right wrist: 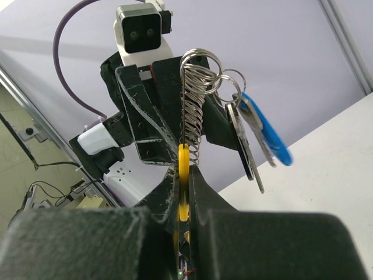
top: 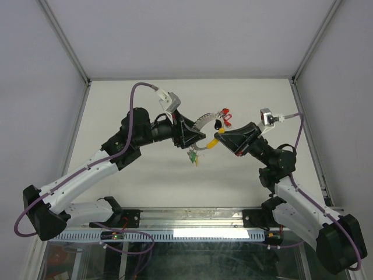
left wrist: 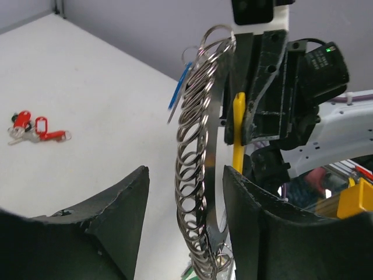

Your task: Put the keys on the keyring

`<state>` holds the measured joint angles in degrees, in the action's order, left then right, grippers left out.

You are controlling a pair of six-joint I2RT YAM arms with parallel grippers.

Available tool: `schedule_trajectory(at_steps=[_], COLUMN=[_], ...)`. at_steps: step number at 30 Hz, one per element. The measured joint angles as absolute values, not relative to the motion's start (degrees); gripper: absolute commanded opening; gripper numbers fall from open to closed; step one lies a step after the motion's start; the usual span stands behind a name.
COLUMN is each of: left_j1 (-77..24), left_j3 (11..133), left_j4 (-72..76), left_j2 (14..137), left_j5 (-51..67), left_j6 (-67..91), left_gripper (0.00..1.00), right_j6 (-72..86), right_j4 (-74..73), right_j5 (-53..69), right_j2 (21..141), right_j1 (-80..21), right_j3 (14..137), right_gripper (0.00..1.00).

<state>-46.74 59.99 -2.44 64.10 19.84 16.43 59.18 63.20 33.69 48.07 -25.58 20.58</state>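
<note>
The keyring [top: 205,121] is held up in the air between both arms, a silvery coil-like chain [left wrist: 195,169] and a yellow plastic arc [right wrist: 183,175]. My right gripper [right wrist: 184,170] is shut on the yellow arc [top: 213,142]. My left gripper [left wrist: 185,172] is open, and the chain and its metal band hang between its jaws without being pinched. A blue-tagged key [right wrist: 265,133] hangs from a ring at the chain's end [left wrist: 178,93]. A green-tagged key [top: 192,157] hangs below the left gripper [top: 197,137].
Red-tagged keys [left wrist: 34,128] lie loose on the white table behind the grippers [top: 226,118]. A black tag [top: 217,124] sits by the ring. Grey walls enclose the table [top: 116,111] on three sides.
</note>
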Motion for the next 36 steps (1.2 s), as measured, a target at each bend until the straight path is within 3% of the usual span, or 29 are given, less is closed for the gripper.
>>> schedule_trajectory(at_steps=[8,21,28,33,36], left_j1=[-46.76,-46.39,-46.52,-46.5,-46.44], left_j3=[59.99,60.07,61.8,66.04,70.76], left_j4=[4.93,7.07,3.79,-5.06,-11.92], left_j2=[64.14,64.95,65.12,65.19,66.0], left_j5=[27.05,28.71,27.22,23.05,18.98], left_j6=[20.25,21.91,19.31,13.89,9.5], left_gripper=[0.28,0.02,0.0,0.0,0.0], right_j6=[60.47,60.47,57.12,48.95,45.5], right_j4=[64.53,65.14,59.07,43.64,30.94], right_j5=[35.4,36.4,36.25,34.04,31.64], right_j2=[48.23,47.62,43.92,37.63,32.75], right_j1=[-25.58,-25.3,-25.32,-25.32,-25.32], right_j3=[21.54,21.54,21.98,24.29,26.61], right_gripper=[0.0,0.0,0.37,0.41,0.5])
